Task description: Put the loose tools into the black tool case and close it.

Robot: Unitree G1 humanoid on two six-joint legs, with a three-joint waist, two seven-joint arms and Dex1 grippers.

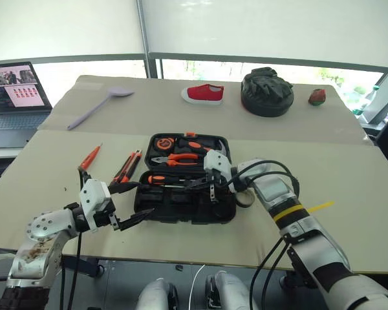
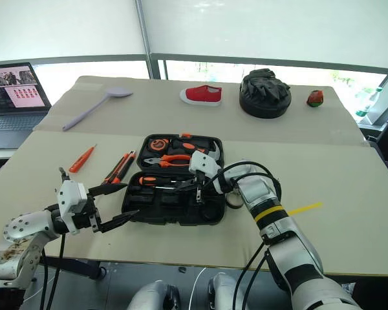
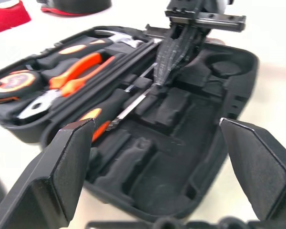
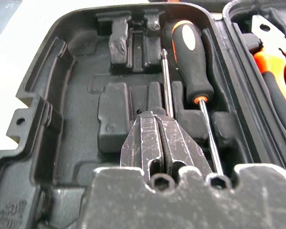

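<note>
A cloth-covered table (image 1: 349, 194) seen from above the robot's arms; nearest, at the left, the left gripper (image 1: 132, 203) hovers just off the near-left corner of the black tool case (image 1: 184, 206), its two black fingers spread wide with nothing between them.

The case lies open and flat in the middle of the table, long side running left to right; its near half holds moulded slots, mostly unfilled. Over that half the right gripper (image 4: 157, 143) reaches in from the right, fingers pressed together on the slim metal shaft of a screwdriver (image 4: 166, 78); the shaft runs left to right along a slot, beside an orange-black handled screwdriver (image 4: 193, 62) already seated. The far half holds orange-handled pliers (image 1: 176, 158) and a tape measure (image 1: 165, 142).

A small grey tape roll (image 1: 246, 197) sits just right of the case, partly hidden by the right arm. Left of the case lie the utility knife (image 1: 127, 166), touching or nearly touching the case edge, and further left an orange screwdriver (image 1: 90, 156); both have their long axes slanting from near-left to far-right. Judging from this, the left arm is the nearer one for these two.

Further back rest a lilac spoon (image 1: 94, 108), a red shoe (image 1: 204, 94) and a round black bag (image 1: 266, 92); a laptop (image 1: 14, 97) stands at the far left.
</note>
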